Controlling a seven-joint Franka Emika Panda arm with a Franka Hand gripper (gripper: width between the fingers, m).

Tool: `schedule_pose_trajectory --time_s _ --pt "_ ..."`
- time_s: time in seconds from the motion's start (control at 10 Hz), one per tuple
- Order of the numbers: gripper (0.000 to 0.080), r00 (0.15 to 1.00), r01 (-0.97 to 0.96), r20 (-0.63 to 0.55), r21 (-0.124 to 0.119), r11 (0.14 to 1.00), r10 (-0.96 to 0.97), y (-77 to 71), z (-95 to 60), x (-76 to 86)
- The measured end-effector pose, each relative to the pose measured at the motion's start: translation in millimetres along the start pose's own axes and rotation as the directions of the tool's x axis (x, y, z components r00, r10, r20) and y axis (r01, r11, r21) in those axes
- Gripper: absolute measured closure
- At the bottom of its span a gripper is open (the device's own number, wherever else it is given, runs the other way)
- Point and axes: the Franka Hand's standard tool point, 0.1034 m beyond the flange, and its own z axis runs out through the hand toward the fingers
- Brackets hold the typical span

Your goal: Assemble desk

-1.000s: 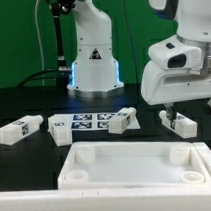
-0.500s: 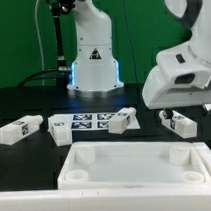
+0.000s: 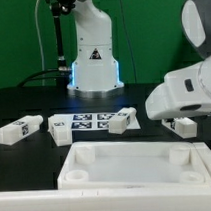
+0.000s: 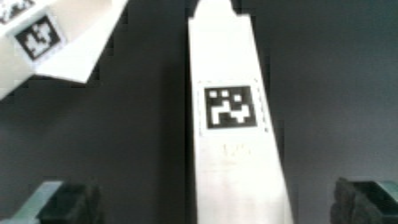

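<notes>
Table [image 3: 23,100] black, matte — backdrop [image 3: 140,32] green | tool [image 4: 210,200] released, spread wide over tagged leg [image 4: 226,100]

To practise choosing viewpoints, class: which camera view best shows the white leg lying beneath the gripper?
The wrist view: the leg runs lengthwise through the picture, its square tag clear. In the exterior view the robot's arm covers the top of it; most of it still shows.

marker board [image 3: 84,121] on black table [image 3: 23,102], green backdrop [image 3: 15,38]
</notes>
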Motion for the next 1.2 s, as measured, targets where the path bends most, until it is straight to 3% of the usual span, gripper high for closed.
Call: schedule_pose_trajectory --time_s 0.2,0.6,0.9,1.1,1.2 --pt "0.0151 1.0 0.001 0.023 0.003 1.0 -0.001 0.0 1.2 10.6" --pt "0.0151 0.999 -0.007 0.033 0.008 1.0 0.007 3.2 13.7 17.7" --pt "0.0181 1.0 -0.007 0.028 0.008 1.0 0.007 3.5 13.2 19.0" --pt "0.0506 1.0 -0.006 0.027 0.008 1.0 0.006 3.1 13.0 19.0" --pt "0.0506 1.0 -0.006 0.026 0.008 1.0 0.006 3.1 12.3 19.2"
